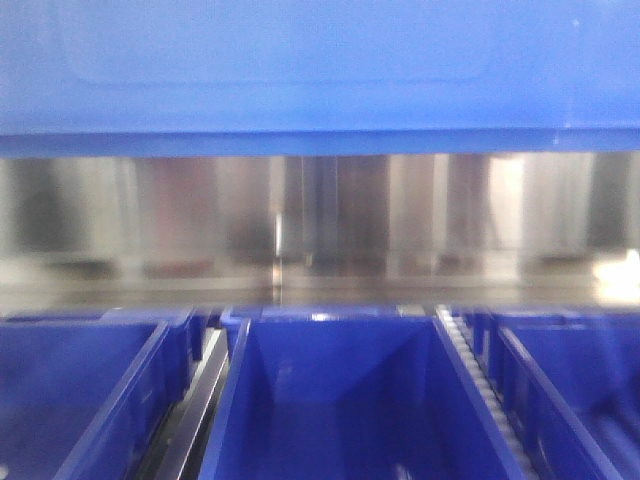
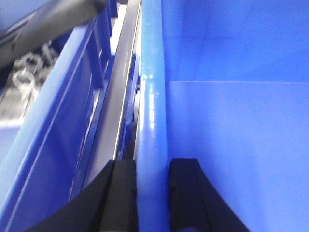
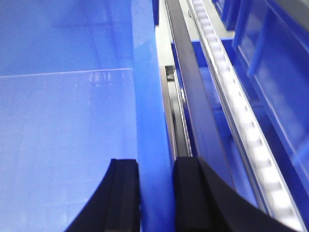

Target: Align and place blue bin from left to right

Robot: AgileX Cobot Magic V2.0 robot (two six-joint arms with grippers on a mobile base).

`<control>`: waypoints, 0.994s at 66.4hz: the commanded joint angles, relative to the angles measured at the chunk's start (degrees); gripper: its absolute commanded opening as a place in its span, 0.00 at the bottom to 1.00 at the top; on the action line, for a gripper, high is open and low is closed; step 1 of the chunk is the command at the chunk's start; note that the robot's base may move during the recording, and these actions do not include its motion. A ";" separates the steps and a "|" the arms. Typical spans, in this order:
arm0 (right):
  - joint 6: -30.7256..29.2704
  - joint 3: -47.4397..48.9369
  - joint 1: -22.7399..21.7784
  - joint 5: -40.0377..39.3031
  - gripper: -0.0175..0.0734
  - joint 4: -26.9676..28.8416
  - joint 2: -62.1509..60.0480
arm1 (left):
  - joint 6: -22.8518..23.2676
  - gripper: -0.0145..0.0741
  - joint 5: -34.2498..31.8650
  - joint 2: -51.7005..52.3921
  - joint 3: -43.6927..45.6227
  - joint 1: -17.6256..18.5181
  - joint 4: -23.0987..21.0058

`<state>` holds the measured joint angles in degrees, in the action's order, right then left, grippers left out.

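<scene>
Pinching blue bin (image 2: 231, 145) side walls: left end effector (image 2: 152, 166) one rim, right end effector (image 3: 155, 166) opposite rim

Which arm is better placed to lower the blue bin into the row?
Neither alone. The left gripper clamps the blue bin on its left rim and the right gripper clamps its right rim, so both should probably lower it together.

Carrier: dark rail (image 1: 195, 400) and white roller track (image 1: 483, 390), running near to far. 3 open bins sit side by side, only the middle one between them: left bin (image 1: 70, 400), middle bin (image 1: 340, 410), right bin (image 1: 575, 400).
</scene>
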<state>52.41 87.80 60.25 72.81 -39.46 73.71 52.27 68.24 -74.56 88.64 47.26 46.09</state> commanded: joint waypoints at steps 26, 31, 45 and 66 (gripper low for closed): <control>0.67 0.59 1.02 -10.70 0.12 -0.17 -0.21 | 0.19 0.04 -12.25 -0.06 0.57 1.40 -1.50; 0.67 0.59 1.02 -10.70 0.12 -0.17 -0.21 | 0.19 0.04 -12.25 -0.06 0.57 1.40 -1.50; 0.67 0.59 1.02 -10.70 0.12 -0.17 -0.21 | 0.19 0.04 -12.25 -0.06 0.57 1.40 -1.50; 0.67 0.59 1.02 -10.70 0.12 -0.17 -0.21 | 0.19 0.04 -12.25 -0.06 0.57 1.40 -1.50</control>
<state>52.41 87.80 60.25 72.81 -39.22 73.71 52.27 68.71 -74.56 88.64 47.26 45.99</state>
